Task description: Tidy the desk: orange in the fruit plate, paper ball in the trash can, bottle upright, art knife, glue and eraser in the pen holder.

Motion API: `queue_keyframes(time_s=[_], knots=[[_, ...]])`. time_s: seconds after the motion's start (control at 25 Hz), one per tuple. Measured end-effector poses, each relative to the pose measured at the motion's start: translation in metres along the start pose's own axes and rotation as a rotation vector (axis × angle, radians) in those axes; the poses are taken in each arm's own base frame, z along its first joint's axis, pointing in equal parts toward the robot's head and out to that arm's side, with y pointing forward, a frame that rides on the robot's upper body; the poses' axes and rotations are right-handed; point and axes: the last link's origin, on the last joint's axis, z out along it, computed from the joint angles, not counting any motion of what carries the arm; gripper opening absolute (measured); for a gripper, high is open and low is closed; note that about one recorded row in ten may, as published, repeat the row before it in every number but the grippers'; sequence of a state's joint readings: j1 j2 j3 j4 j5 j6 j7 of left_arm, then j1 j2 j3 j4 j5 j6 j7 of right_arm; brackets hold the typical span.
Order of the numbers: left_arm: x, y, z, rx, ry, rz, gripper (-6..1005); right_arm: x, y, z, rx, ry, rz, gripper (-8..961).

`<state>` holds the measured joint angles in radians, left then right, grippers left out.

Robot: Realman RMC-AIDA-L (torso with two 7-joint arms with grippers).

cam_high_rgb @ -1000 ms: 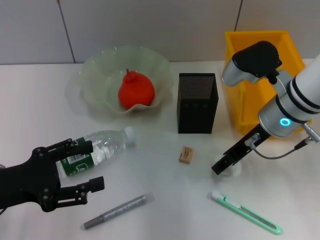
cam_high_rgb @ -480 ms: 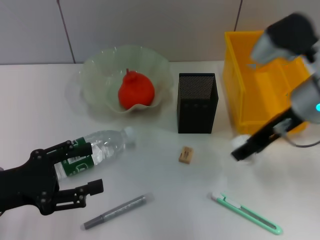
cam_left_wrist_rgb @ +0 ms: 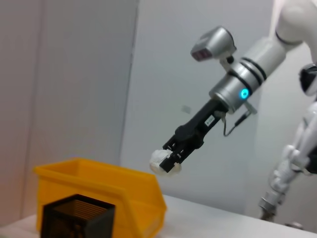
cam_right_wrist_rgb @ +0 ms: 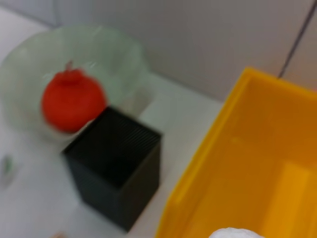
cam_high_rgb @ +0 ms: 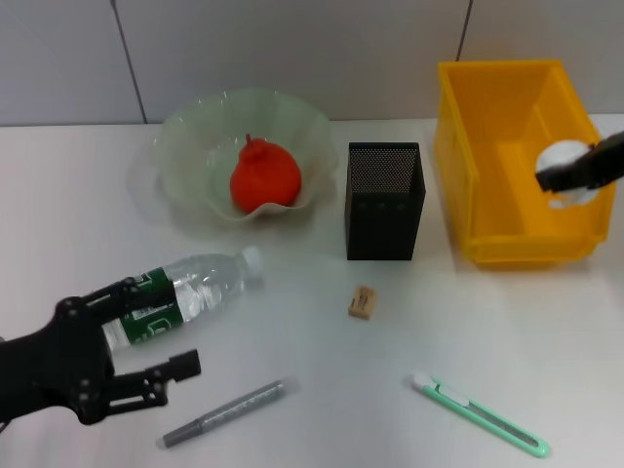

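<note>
Your right hand [cam_high_rgb: 577,174] is closed on the paper ball [cam_high_rgb: 565,174], holding it in the air over the right side of the yellow trash can [cam_high_rgb: 487,185]. The left wrist view shows the same grip [cam_left_wrist_rgb: 171,159], with the white ball [cam_left_wrist_rgb: 161,161] pinched at the fingertips above the bin's [cam_left_wrist_rgb: 124,191] rim.

Your left hand [cam_high_rgb: 117,356] sits at the near left of the table [cam_high_rgb: 312,390], fingers spread open and holding nothing. Its upper finger is in the air above the labelled end of the bottle [cam_high_rgb: 190,292], which rests on its side with its cap pointing toward the far right.

The orange [cam_high_rgb: 263,177] already sits in the fruit plate [cam_high_rgb: 185,146] at the far left. Just right of the plate stands the black mesh pen holder [cam_high_rgb: 385,200], and the trash can is beside it on the right.

The eraser [cam_high_rgb: 363,301] lies on the table just in front of the pen holder. The green art knife [cam_high_rgb: 480,414] is at the near right, and the grey glue stick [cam_high_rgb: 224,412] lies near your left hand, toward the near edge.
</note>
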<state>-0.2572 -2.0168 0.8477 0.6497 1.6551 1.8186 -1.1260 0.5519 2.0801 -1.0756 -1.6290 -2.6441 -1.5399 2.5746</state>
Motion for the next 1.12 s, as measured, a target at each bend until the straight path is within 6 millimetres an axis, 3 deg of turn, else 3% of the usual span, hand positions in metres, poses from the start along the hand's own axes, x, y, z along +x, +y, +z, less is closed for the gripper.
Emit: queue_keyframes(time_s=[0.16,0.2,0.32,0.56,0.8,0.96,1.12], knots=[[0.0,-0.001,-0.004,0.031,0.018,-0.009,854,-0.001,-0.011,0.017,0.03,-0.05,0.014,590],[0.001,-0.001,-0.006,0.039,0.027,-0.016,854,-0.003,-0.016,0.031,0.038,-0.072,0.024,591],[0.001,0.0,-0.007,0.041,0.031,-0.022,853,-0.005,-0.02,0.048,0.039,-0.082,0.043,597],[0.0,0.0,-0.012,0.058,0.032,-0.033,853,-0.009,-0.02,0.063,0.03,-0.079,0.041,630],[0.004,-0.001,-0.018,0.046,0.031,-0.02,853,-0.006,-0.018,0.055,0.017,-0.097,0.049,774],[0.007,0.0,-0.022,0.046,0.037,-0.015,853,0.0,-0.014,0.046,-0.015,-0.112,0.053,774],[0.007,0.001,-0.024,0.045,0.035,-0.016,853,0.015,-0.01,0.023,-0.094,-0.143,0.046,774]])
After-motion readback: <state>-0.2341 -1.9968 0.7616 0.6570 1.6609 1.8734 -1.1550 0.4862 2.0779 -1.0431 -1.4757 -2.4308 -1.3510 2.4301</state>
